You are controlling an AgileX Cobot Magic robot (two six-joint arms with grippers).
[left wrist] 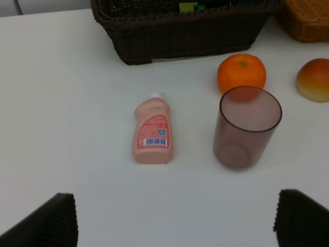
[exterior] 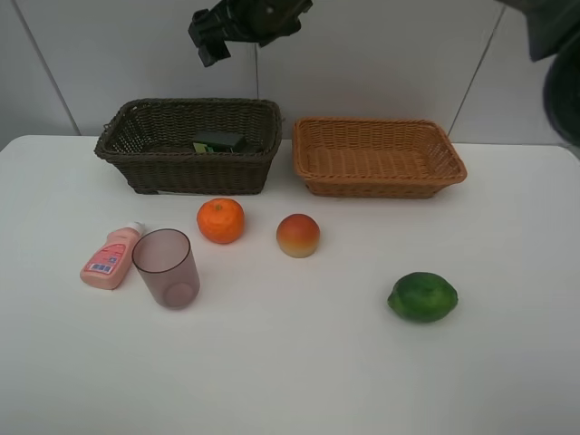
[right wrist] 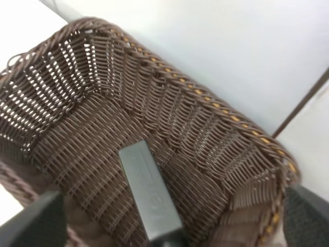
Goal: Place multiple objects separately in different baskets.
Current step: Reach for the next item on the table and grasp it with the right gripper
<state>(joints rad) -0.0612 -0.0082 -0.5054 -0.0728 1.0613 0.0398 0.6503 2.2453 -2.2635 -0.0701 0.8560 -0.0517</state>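
Orange mandarin (exterior: pixel 221 220), red-yellow peach-like fruit (exterior: pixel 297 236) and green lime (exterior: pixel 422 296) sit loose on the white desk (exterior: pixel 290 381). They lie in front of two rectangular woven wicker baskets that stand side by side near the pale wall (exterior: pixel 381 54) — the deeper dark brown basket (exterior: pixel 186 168) on the left of the high view, the shallower light orange-tan basket (exterior: pixel 378 172) with its flared rim on the right. The mandarin lies just before the dark brown basket, the peach-like fruit near it to the right, the lime well apart toward the near right. A small pink white-capped bottle (exterior: pixel 111 257) lies flat on its side, cap toward the baskets, near an upright translucent mauve plastic cup (exterior: pixel 167 267); the left wrist view shows a gap between them. A dark green bottle (exterior: pixel 217 141) lies on its side on the floor of the dark brown basket. The right hand (right wrist: pixel 172 221) hangs above that basket, over the bottle, black fingers (right wrist: pixel 36 221) spread wide and gripping nothing. The left hand (left wrist: pixel 177 218) hovers over bare desk on the near side of the pink bottle and the cup — its jaws just as wide apart, empty.
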